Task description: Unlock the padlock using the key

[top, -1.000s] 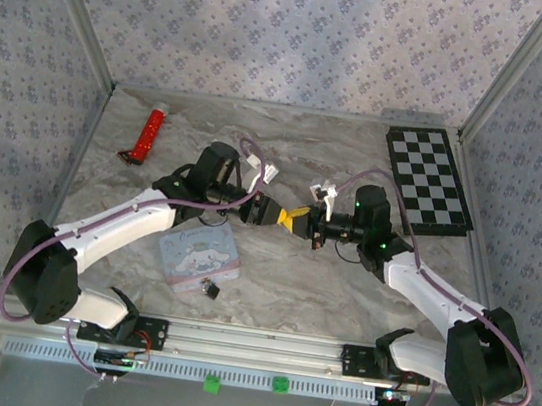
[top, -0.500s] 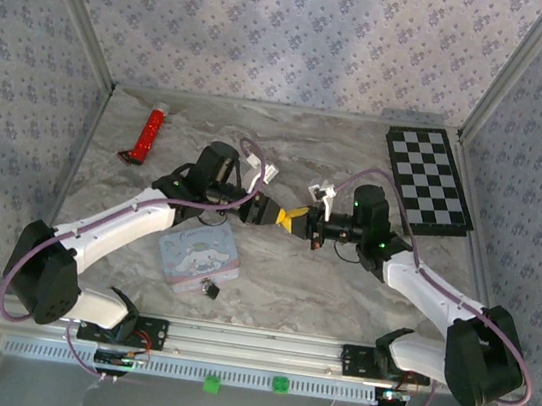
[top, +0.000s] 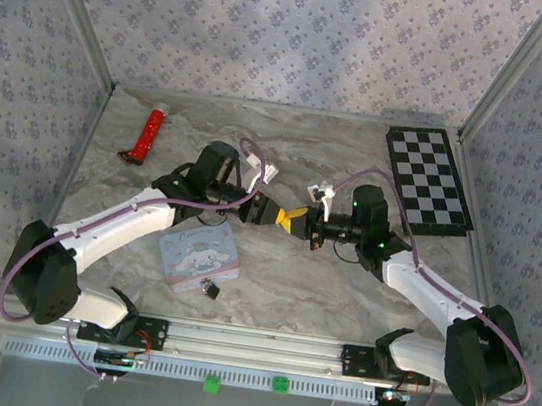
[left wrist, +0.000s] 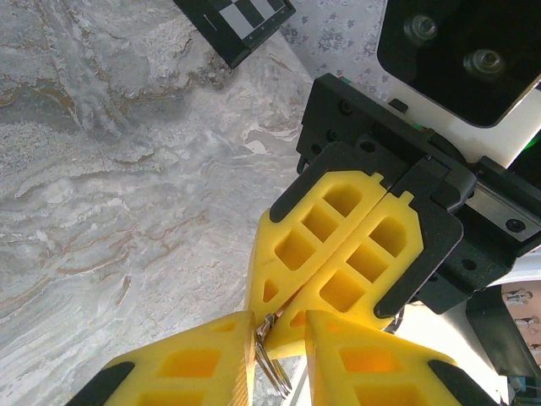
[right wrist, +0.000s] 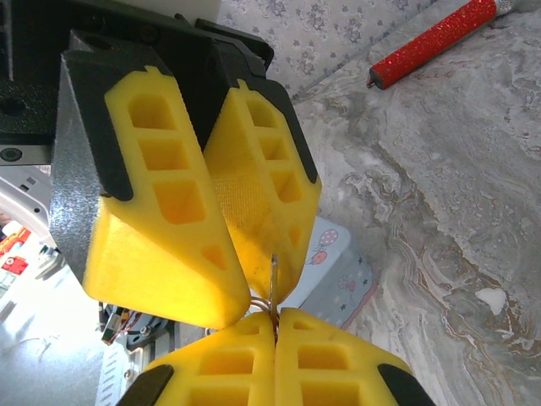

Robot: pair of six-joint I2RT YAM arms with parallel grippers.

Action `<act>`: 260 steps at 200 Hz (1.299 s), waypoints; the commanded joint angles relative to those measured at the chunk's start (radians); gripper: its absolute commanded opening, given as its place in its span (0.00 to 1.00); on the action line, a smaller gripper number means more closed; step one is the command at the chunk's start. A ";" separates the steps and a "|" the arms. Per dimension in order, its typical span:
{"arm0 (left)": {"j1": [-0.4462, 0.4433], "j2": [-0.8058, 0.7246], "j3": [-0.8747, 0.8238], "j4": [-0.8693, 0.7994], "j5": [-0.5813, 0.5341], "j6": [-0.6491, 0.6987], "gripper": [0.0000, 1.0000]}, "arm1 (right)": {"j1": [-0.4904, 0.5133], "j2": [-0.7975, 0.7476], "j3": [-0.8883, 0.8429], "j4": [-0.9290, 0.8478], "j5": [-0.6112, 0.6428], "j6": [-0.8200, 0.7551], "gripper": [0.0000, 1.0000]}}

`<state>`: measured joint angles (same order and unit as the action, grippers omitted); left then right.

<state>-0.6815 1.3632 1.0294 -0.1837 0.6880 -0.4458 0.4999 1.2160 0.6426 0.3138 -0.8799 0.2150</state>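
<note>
Meeting tip to tip above the grey marbled table (top: 301,278)
Mostly hidden, the thin silvery key (right wrist: 273,275) sits clenched in the right gripper (right wrist: 275,315); the left gripper (left wrist: 279,317) flanks it with its fingers (left wrist: 194,364), grip unclear. The tiny dark padlock (top: 209,289) lies beside the pastel tin (top: 193,253).

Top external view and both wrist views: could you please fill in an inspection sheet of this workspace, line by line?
Surface: grey marble-patterned tabletop, no spill seen.
Job's things: small black padlock lies beside the tin's near corner, untouched; thin silvery metal key is held up between the gripper tips.
Clutter: pastel cartoon-print tin; red glittery tube, far left; black-and-white checkerboard, far right.
Grippers: right gripper shut on the key; left gripper tip to tip with it, around the wire ring, grip unclear.
Cables: purple cables along both arms, no snag seen.
Surroundings: floral-patterned walls; aluminium rail.
</note>
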 commanded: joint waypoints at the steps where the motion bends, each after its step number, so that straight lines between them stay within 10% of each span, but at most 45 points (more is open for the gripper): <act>1: 0.015 -0.023 0.016 0.021 0.002 0.003 0.22 | 0.019 -0.001 0.031 -0.021 -0.025 -0.035 0.00; 260: 0.014 0.005 0.032 -0.041 0.082 0.042 0.17 | 0.020 -0.004 0.032 -0.013 0.011 -0.037 0.00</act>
<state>-0.6575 1.3575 1.0294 -0.1936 0.7380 -0.4347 0.5213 1.2160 0.6441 0.3031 -0.8783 0.1925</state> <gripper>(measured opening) 0.175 0.051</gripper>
